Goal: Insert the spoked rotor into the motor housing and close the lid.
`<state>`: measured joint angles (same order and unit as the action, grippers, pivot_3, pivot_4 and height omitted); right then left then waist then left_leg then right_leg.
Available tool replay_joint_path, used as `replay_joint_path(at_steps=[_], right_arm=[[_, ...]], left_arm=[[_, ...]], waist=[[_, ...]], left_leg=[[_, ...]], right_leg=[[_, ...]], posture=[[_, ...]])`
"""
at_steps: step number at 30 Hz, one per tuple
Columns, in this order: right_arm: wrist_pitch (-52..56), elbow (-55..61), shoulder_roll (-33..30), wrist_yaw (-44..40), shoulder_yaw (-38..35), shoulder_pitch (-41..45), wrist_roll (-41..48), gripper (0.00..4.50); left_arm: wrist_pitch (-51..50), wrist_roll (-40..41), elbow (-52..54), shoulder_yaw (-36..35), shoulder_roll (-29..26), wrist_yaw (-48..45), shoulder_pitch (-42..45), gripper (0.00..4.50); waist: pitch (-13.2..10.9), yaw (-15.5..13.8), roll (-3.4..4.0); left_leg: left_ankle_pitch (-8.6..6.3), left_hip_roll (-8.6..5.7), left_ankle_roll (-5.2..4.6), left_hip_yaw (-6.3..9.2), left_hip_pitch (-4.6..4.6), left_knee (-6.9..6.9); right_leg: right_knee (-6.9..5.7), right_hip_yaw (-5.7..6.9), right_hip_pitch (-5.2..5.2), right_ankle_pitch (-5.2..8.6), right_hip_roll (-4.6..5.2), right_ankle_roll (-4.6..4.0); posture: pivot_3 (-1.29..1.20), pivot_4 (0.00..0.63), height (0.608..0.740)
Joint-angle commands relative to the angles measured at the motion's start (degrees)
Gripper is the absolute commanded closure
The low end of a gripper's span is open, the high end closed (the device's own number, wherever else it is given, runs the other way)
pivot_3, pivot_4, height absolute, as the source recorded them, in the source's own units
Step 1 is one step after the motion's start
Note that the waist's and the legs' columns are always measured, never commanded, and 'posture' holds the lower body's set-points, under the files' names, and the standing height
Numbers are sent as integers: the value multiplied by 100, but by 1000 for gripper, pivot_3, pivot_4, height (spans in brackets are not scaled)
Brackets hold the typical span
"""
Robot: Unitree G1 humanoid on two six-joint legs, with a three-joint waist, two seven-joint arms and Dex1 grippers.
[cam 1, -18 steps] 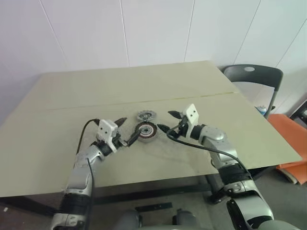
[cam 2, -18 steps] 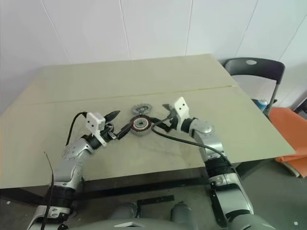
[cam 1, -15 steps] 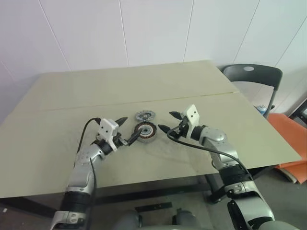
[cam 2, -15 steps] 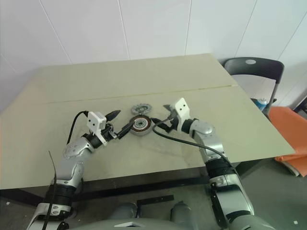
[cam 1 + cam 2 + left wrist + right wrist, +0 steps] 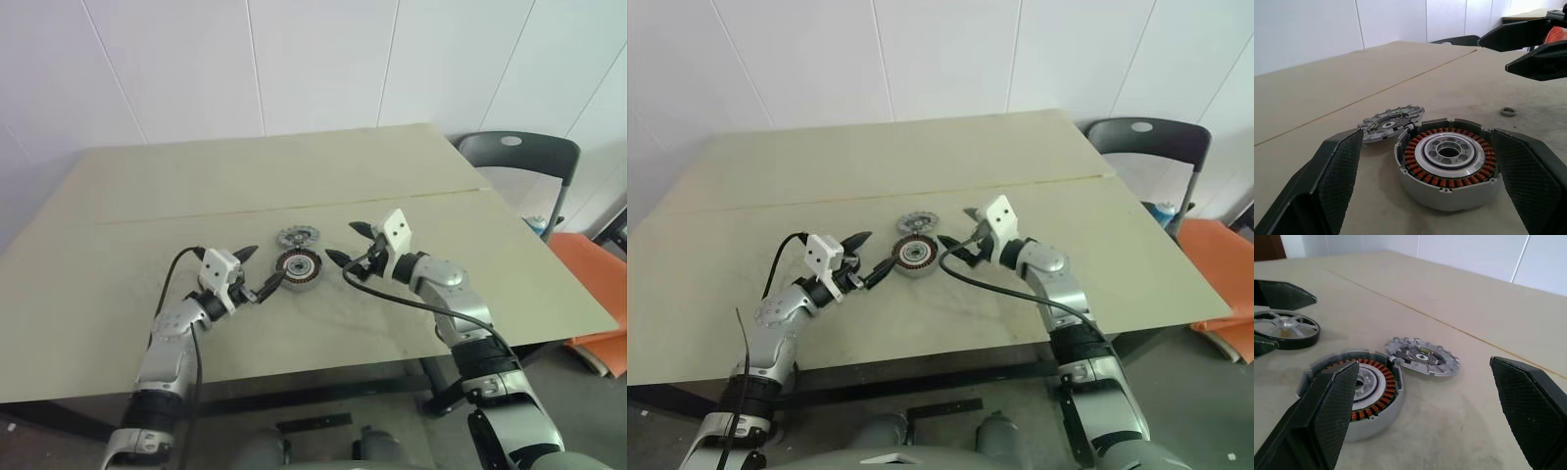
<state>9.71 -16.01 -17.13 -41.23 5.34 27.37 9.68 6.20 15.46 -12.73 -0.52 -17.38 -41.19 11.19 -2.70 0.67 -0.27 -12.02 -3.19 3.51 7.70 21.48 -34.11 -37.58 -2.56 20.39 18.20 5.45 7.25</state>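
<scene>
Motor housing (image 5: pixel 1449 169), a round grey casing ringed with copper-red windings, sits open on the beige table (image 5: pixel 147 196), so nothing is assembled yet. Its toothed grey lid (image 5: pixel 1422 356) lies just behind it; the black spoked rotor (image 5: pixel 1284 328) lies beside it. Left gripper (image 5: pixel 257 272) and right gripper (image 5: pixel 345 245) flank the housing, jaws wide and empty.

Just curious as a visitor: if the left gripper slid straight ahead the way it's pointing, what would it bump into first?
Most likely the motor housing. The left gripper is open, and the housing lies between its fingers just ahead on the table. Exact depth is hard to judge.
</scene>
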Motion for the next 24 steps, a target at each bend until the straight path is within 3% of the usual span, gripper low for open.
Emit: replay_joint_path(at_steps=[1, 12, 24], right_arm=[[-24, -166, -126, 280, -65, 159, -242, 0], [805, -804, -249, 624, -66, 471, -485, 0], [1224, -475, -481, 117, 18, 46, -460, 0]], left_arm=[[194, 38, -11, -130, -30, -25, 159, 40], [-207, 372, 441, -311, -255, -180, -236, 40], [-732, 648, 980, -259, -318, -495, -434, 40]], waist=[[0, -4, 0], [-2, 22, 0], [-4, 13, 3]], left_leg=[[0, 0, 0, 0, 0, 0], [0, 0, 0, 0, 2, 12], [-1, 0, -1, -1, 5, 14]], right_leg=[[1, 0, 0, 0, 0, -1], [8, 0, 3, 0, 2, 0], [22, 0, 0, 1, 3, -3]], posture=[[0, 0, 740], [0, 0, 740], [0, 0, 740]])
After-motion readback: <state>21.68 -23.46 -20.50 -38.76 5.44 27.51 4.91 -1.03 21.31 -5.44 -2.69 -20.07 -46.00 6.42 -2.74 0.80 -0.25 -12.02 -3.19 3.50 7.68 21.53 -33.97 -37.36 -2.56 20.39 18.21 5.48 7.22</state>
